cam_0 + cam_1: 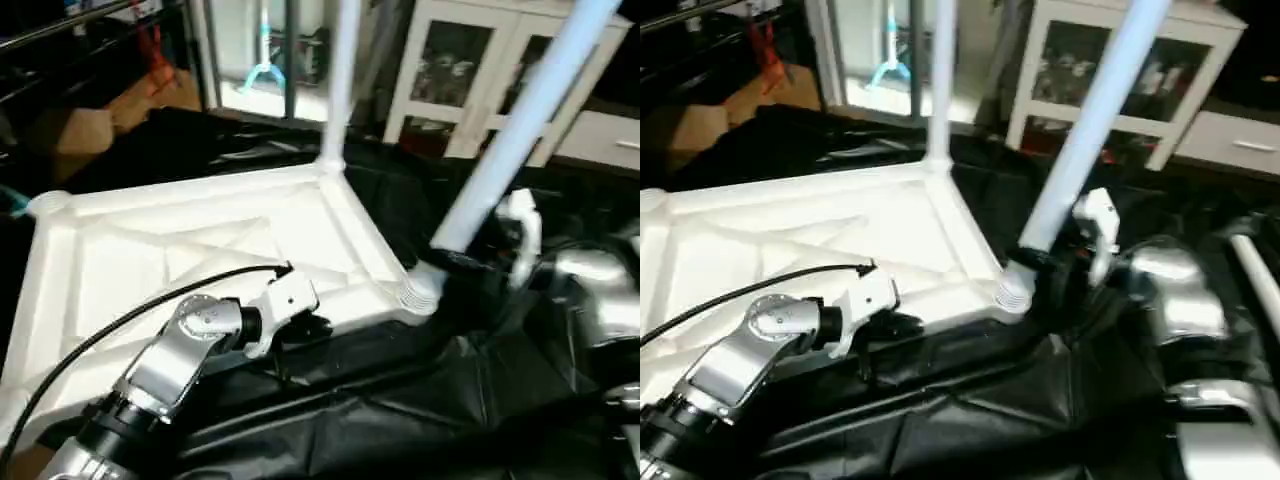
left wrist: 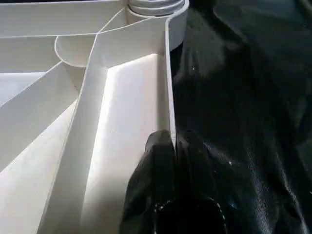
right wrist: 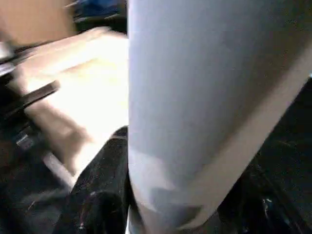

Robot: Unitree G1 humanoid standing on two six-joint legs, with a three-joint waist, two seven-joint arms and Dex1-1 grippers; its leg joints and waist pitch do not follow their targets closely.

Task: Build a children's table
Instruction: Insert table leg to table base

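Observation:
The children's table lies upside down: its white tabletop [image 1: 150, 250] shows the X-ribbed underside. One white leg [image 1: 340, 80] stands upright in the far right corner socket. A second leg [image 1: 520, 120] leans to the right, its base at the near right corner socket [image 1: 420, 292]. My right gripper [image 1: 455, 262] is shut around this leaning leg [image 3: 195, 97] just above the socket. My left gripper [image 1: 312, 327] is shut on the tabletop's near rim. In the left wrist view its fingers [image 2: 161, 161] pinch that thin rim wall [image 2: 168, 87].
Crumpled black cloth [image 1: 400, 400] covers the surface under and around the tabletop. Another white leg [image 1: 1255, 270] lies on the cloth at the far right. A white glass-door cabinet [image 1: 470, 70] stands behind, and cardboard boxes [image 1: 90, 130] sit at the back left.

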